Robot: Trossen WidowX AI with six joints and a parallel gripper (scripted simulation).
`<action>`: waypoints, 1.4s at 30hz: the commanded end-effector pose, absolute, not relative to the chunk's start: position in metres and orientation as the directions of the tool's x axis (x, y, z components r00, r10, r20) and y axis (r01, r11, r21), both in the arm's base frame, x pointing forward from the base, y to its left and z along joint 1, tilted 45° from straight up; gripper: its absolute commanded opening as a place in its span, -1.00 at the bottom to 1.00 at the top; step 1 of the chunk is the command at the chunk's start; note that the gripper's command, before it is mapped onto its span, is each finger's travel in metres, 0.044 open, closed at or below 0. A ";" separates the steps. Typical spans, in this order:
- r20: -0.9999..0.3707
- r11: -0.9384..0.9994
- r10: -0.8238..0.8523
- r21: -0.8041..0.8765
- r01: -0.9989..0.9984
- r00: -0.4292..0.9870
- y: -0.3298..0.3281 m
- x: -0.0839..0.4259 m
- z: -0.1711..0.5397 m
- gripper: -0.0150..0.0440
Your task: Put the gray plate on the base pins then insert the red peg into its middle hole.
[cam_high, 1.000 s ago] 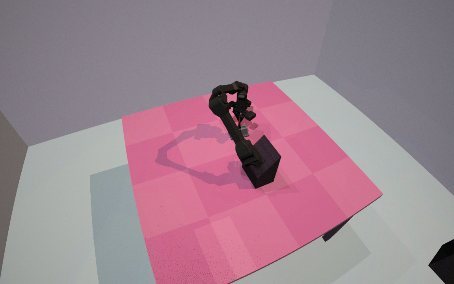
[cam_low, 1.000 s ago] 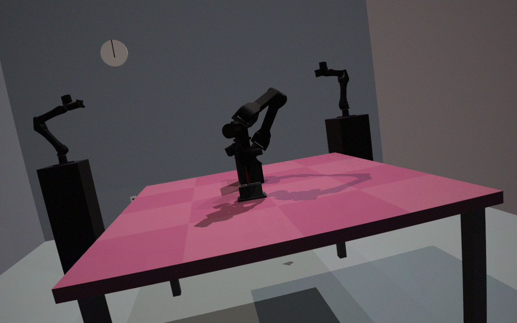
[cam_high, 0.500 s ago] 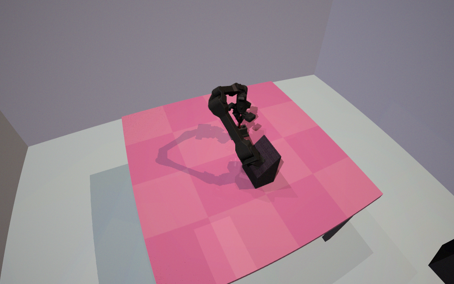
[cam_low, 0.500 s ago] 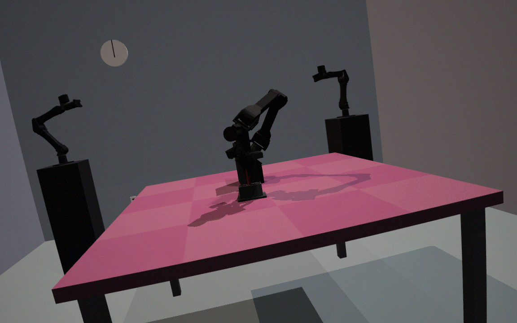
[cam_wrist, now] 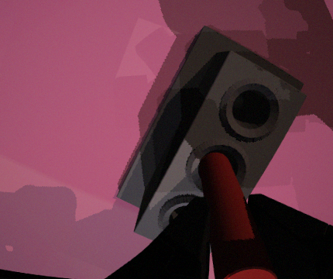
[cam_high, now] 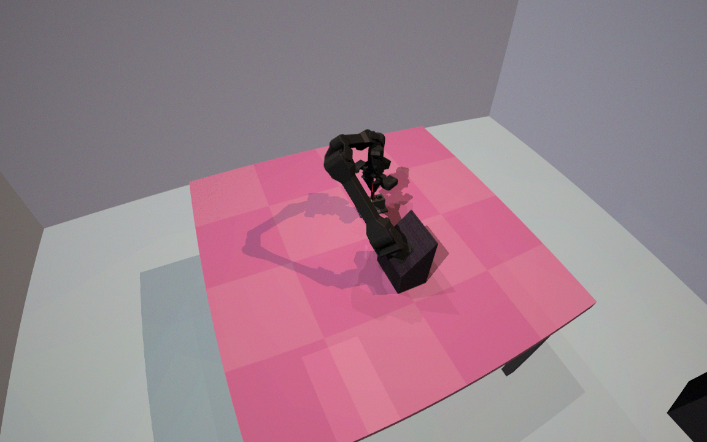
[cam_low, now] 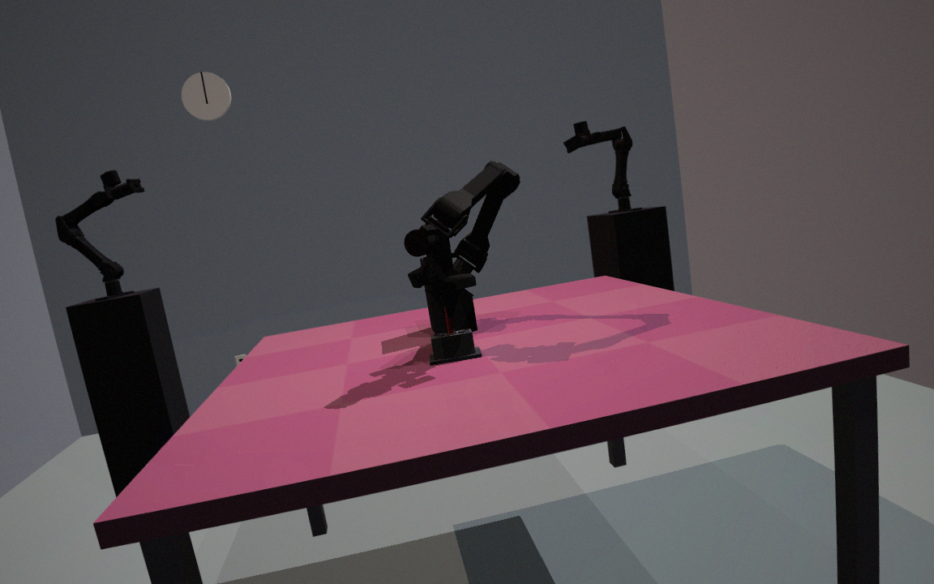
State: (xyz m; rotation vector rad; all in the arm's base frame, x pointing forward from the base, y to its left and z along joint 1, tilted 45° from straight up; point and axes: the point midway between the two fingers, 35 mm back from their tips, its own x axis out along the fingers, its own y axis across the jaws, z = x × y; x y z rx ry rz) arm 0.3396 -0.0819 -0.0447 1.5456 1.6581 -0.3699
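My gripper (cam_high: pixel 372 184) (cam_low: pixel 448 303) (cam_wrist: pixel 227 208) is shut on the red peg (cam_high: pixel 372 192) (cam_low: pixel 447 319) (cam_wrist: pixel 228 209), which points down from the fingers. The gray plate (cam_low: pixel 457 332) (cam_wrist: pixel 286 97) looks flat on top of the base (cam_high: pixel 383 210) (cam_low: pixel 455 358) (cam_wrist: pixel 197 58). In the wrist view the plate shows three round holes, and the lower one is partly hidden by a finger. The peg's lower end shows over the middle hole (cam_wrist: pixel 235 160). I cannot tell whether the tip is inside it.
A pink checkered table (cam_high: pixel 268 324) (cam_low: pixel 259 450) bears the base and the dark block (cam_high: pixel 413 250) under my arm. Two other arms (cam_low: pixel 86 250) (cam_low: pixel 621 163) stand on black pedestals (cam_low: pixel 122 362) (cam_low: pixel 630 246) beyond the table.
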 end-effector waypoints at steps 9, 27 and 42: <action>-0.720 0.203 0.688 0.310 0.929 0.090 -0.082 0.339 -0.045 -0.49; -0.720 0.202 0.688 0.309 0.929 0.090 -0.082 0.339 -0.045 0.02; -0.716 0.192 0.692 0.305 0.933 0.092 -0.088 0.335 -0.038 0.02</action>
